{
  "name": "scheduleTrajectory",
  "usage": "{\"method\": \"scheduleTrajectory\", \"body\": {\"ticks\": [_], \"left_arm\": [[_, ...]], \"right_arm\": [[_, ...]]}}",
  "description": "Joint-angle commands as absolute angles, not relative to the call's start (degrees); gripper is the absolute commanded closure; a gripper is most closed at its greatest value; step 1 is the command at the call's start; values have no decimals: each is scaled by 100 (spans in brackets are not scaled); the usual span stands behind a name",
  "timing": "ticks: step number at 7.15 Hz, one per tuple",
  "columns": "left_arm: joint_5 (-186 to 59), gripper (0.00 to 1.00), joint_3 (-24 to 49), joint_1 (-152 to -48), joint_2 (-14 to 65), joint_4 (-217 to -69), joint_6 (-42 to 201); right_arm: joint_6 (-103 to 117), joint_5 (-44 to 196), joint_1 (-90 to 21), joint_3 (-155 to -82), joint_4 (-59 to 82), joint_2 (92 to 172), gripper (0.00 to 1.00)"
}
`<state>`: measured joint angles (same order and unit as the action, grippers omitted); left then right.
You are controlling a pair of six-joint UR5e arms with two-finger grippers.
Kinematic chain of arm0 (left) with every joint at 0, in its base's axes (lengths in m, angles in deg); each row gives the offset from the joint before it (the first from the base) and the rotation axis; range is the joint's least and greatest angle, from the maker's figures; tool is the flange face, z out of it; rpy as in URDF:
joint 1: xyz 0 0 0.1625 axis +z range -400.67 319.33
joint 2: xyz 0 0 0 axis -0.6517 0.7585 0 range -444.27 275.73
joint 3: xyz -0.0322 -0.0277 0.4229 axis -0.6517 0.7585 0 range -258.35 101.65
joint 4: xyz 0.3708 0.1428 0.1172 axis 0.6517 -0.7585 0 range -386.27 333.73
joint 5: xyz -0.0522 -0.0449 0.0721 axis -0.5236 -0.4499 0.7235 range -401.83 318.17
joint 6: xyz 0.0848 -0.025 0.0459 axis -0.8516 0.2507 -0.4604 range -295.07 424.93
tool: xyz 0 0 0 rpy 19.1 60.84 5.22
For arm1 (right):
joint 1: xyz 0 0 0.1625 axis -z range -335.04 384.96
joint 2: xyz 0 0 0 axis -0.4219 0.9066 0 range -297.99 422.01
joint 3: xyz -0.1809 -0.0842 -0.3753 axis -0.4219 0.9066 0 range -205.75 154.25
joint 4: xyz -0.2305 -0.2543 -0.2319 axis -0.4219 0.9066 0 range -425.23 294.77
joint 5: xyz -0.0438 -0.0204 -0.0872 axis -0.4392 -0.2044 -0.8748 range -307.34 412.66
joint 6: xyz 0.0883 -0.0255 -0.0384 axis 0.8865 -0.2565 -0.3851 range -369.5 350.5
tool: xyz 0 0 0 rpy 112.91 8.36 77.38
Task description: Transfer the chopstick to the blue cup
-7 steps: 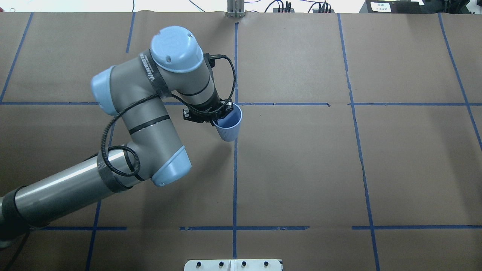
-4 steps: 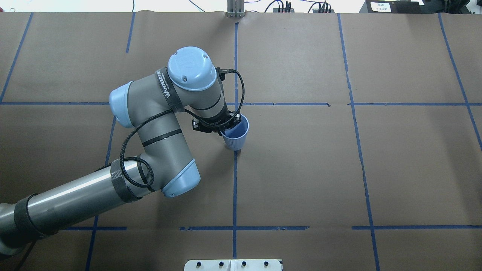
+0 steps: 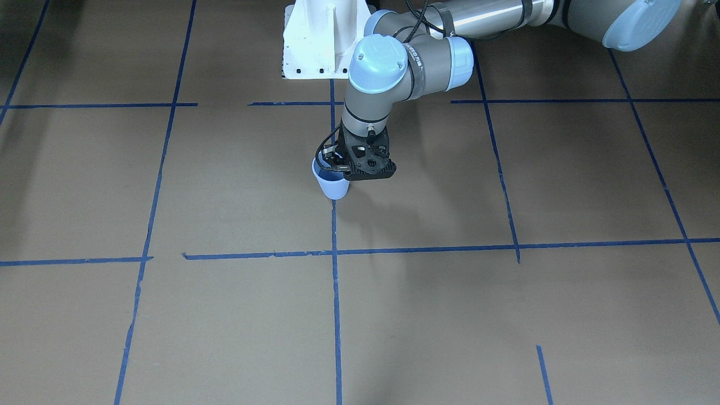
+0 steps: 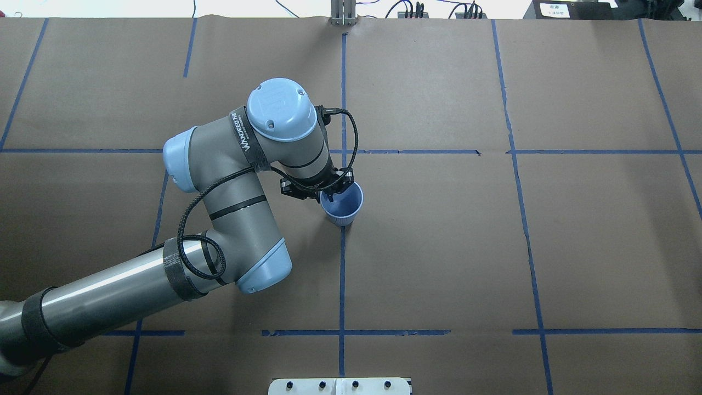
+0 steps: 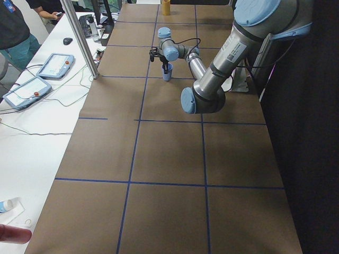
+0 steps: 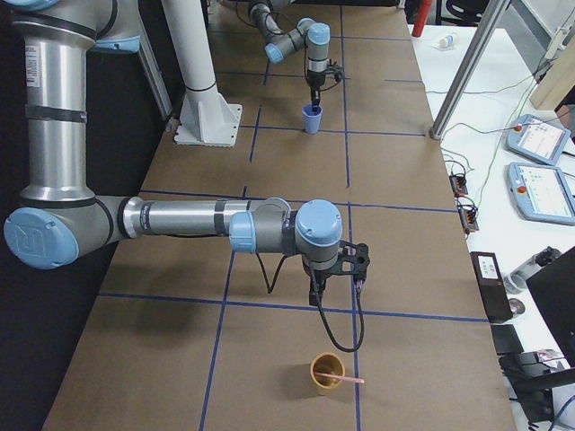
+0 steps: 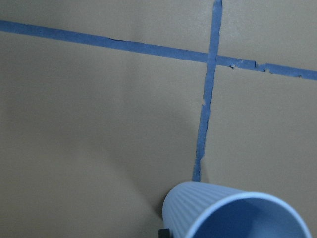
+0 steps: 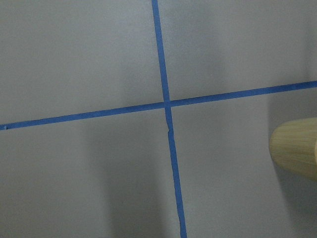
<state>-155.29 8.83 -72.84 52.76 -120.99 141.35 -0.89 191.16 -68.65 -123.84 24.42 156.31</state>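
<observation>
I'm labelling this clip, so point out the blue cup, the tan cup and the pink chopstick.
blue cup [image 4: 343,206]: overhead exterior view, on the cup's inside.
tan cup [image 6: 325,387]: exterior right view, on its outer wall.
pink chopstick [image 6: 353,381]: exterior right view, on the end sticking out past the tan cup's rim.

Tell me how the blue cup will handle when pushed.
Likely light: the blue cup looks empty and thin-walled. Probably tippy: it tapers to a narrow base. Its ribbed wall should resist slipping in the left claw.
</observation>
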Motion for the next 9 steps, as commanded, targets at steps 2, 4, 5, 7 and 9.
{"method": "scheduleTrajectory", "body": {"ticks": [2, 4, 5, 7, 9], "left_arm": [[-15564, 0, 1277, -7572, 5275, -11971, 14114], [-15819, 0, 2057, -7889, 5188, -10816, 13635], [-15820, 0, 2740, -7951, 4866, -10349, 13308], [-15829, 0, 3090, -8092, 4494, -10344, 13034], [-15829, 0, 3125, -8101, 4484, -10344, 13024]], "right_arm": [[-89, 19117, -6865, -12375, 2450, 15631, 0], [-115, 19100, -6865, -12375, 2442, 15666, 0], [-254, 19091, -6873, -12331, 2433, 15727, 0], [-511, 19012, -7214, -12252, 2276, 15921, 0], [-414, 18898, -7479, -11326, 1393, 15695, 0]]}}
